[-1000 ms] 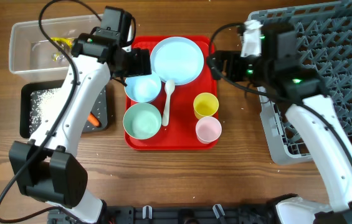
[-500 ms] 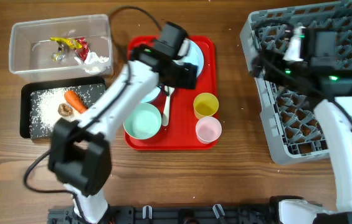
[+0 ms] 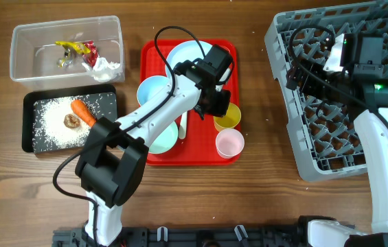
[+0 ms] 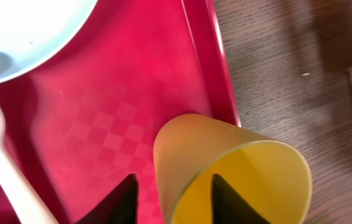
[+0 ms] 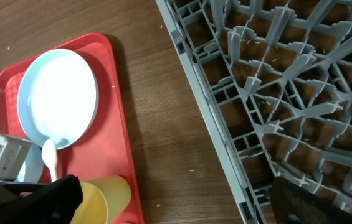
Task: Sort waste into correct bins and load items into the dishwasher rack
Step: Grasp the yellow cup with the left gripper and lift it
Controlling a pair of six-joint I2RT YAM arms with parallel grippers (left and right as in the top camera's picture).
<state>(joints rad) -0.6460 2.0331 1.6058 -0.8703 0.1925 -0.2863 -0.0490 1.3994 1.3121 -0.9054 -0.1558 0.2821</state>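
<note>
Overhead view: you find the left gripper [image 3: 215, 103] lowered over the red tray [image 3: 200, 156], right at the yellow cup [image 3: 228, 118], which stands near the tray's right edge above the pink cup [image 3: 229, 143]. On the same tray lie the pale blue plate [image 3: 190, 58] at the top, a blue bowl [image 3: 154, 92], a teal bowl [image 3: 169, 137] partly under the arm, and the white spoon [image 3: 183, 127]. At far left, the clear tub [image 3: 22, 68] holds wrappers [image 3: 77, 49] and tissue [image 3: 104, 67]; the black tray [image 3: 29, 134] below it holds the carrot [image 3: 82, 110], a brown lump [image 3: 72, 121] and rice [image 3: 49, 120]. The right gripper [image 3: 295, 74] hangs over the left part of the grey rack [image 3: 331, 147]. Left wrist view: you see the two black fingers [image 4: 123, 199] set fairly narrow astride the near wall of the yellow cup, one outside it and one over its mouth; you cannot tell whether they pinch that wall. The cup appears tilted, beside the tray's rim. Right wrist view: your right fingers [image 5: 45, 199] stand wide apart with nothing between them, above the left part of the rack.
</note>
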